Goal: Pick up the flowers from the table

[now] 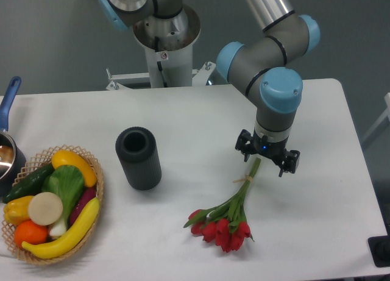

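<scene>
Red-budded flowers (pixel 224 223) lie flat under claw (pixel 268 159).

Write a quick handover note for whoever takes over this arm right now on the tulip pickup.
Gripper: over the stem end of the flowers, low; it is open.
Flowers: lying flat on the table, red buds toward the front edge, stems pointing up at the gripper.
Done: arm positioned at the stems.
Left: grasp, then lift.
</scene>
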`<move>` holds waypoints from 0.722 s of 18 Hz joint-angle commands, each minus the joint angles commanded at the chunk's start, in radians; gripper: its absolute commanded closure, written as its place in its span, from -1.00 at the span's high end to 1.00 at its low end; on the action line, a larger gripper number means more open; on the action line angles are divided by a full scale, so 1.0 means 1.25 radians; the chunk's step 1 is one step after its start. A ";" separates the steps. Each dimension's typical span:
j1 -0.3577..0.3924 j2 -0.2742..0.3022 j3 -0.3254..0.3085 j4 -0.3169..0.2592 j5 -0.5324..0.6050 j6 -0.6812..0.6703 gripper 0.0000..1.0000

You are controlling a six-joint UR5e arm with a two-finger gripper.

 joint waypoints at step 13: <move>0.000 -0.005 -0.078 0.148 -0.012 -0.009 1.00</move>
